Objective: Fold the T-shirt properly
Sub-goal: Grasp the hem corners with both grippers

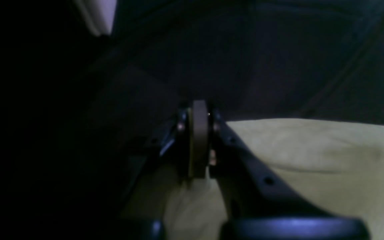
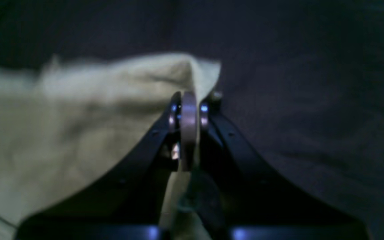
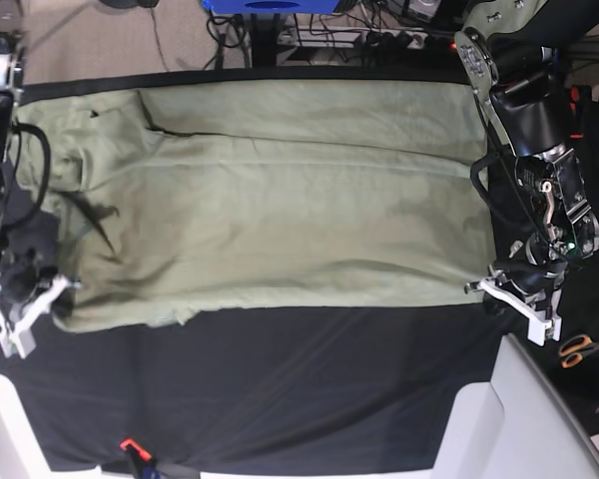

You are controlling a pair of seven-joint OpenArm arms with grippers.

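Already both grippers, left (image 1: 198,140) and right (image 2: 188,130), were clenched on the T-shirt (image 3: 280,200) corners (near edge); uneven lifting could skew the fold.

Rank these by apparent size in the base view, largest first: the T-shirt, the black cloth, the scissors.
1. T-shirt and black cloth: unsure, since the shirt hides much of the cloth, which shows past its edges.
2. Scissors, orange-handled, by far the smallest.

A robotics lab: a desk (image 3: 280,399) under black cloth (image 3: 309,369), tangled cables (image 3: 379,25) at 12 o'clock, orange-handled scissors (image 3: 582,349) at 4 o'clock
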